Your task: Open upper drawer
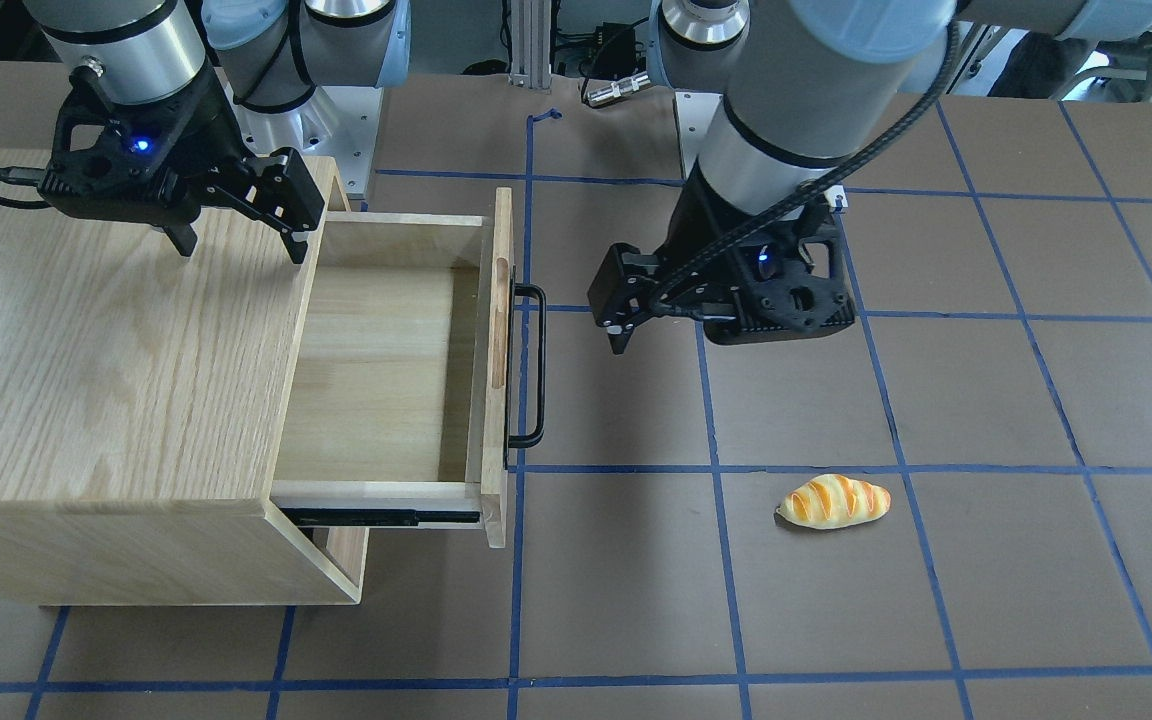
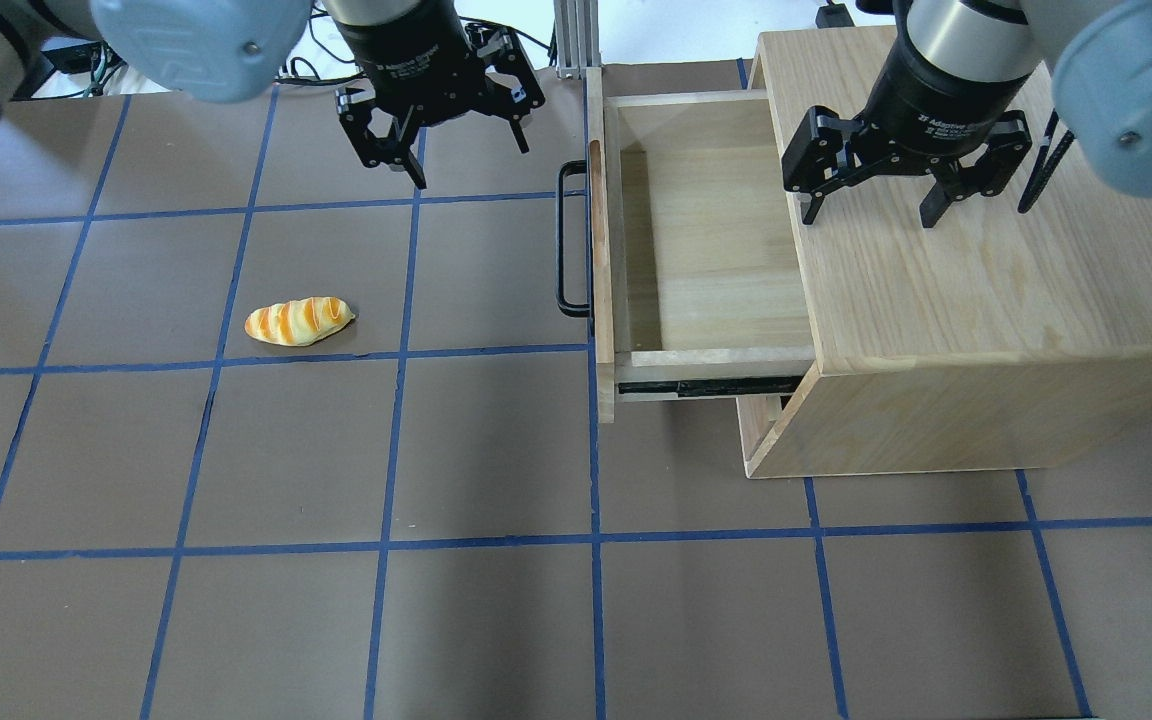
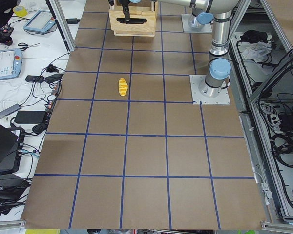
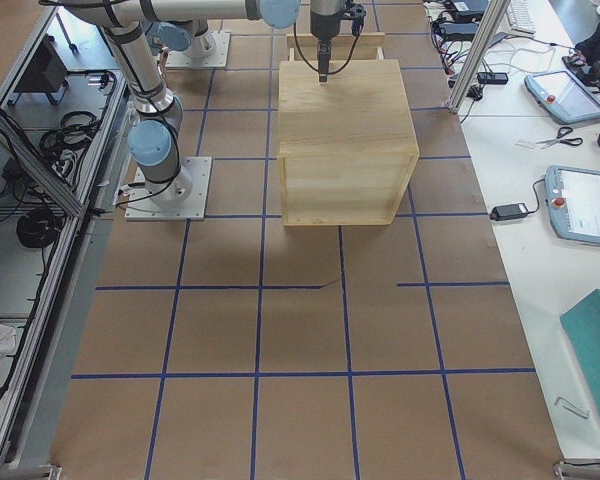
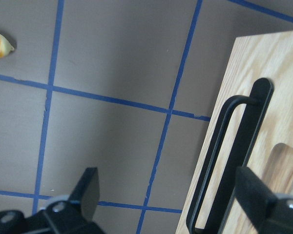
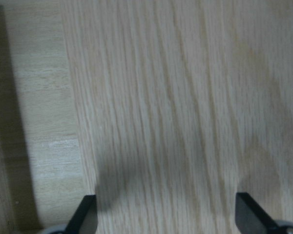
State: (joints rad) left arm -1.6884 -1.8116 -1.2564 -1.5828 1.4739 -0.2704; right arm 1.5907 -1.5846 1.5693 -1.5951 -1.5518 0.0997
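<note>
The upper drawer (image 1: 376, 370) of light oak is pulled far out of the cabinet (image 1: 106, 340) and is empty inside. Its front panel carries a long black bar handle (image 1: 528, 365), which also shows in the overhead view (image 2: 568, 240) and the left wrist view (image 5: 229, 161). My left gripper (image 2: 469, 163) is open and empty. It hovers over the table just beyond the handle without touching it, as the front view (image 1: 621, 325) also shows. My right gripper (image 2: 871, 210) is open and empty just above the cabinet top (image 6: 176, 97), near the edge by the drawer.
A toy bread loaf (image 2: 298, 321) lies on the brown table on the left arm's side, apart from the drawer. Blue tape lines grid the table (image 2: 496, 450). A lower drawer's front shows under the open one (image 2: 761, 430).
</note>
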